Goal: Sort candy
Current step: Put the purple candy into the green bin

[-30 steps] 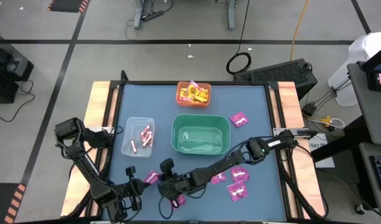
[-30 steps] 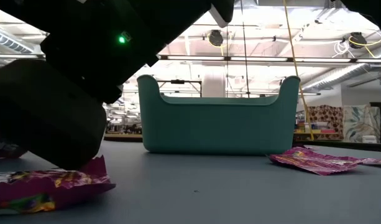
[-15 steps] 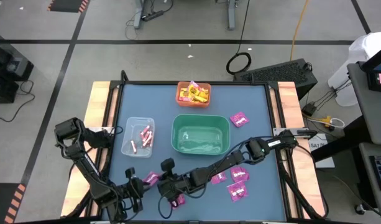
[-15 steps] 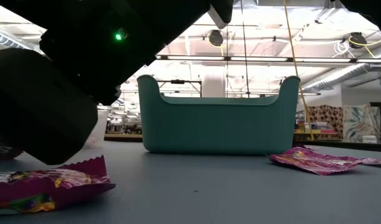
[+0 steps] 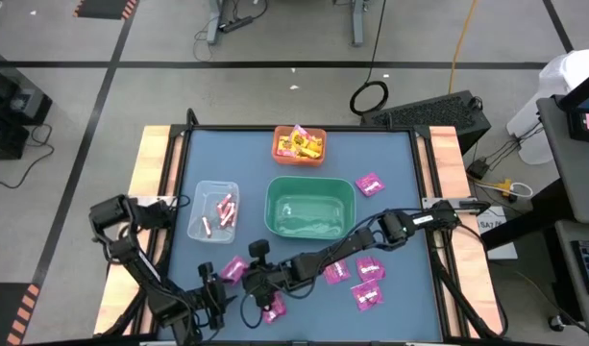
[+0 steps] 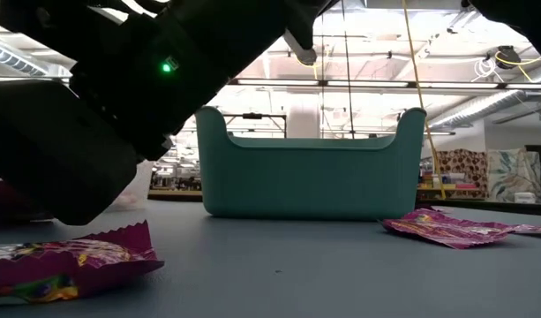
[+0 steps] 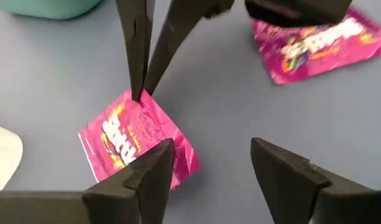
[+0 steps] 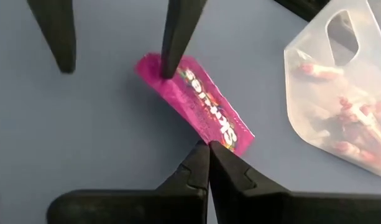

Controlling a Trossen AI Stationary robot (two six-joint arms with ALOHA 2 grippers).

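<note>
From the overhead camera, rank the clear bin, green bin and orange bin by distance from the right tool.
From the right tool:
1. Clear bin, left side of the table.
2. Green bin, centre.
3. Orange bin, far edge.

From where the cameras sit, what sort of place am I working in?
Likely a large robotics lab or workshop hall: a taped concrete floor around the table, open ceiling ducts and strip lights beyond the green bin, and cabled equipment beside the rig.
</note>
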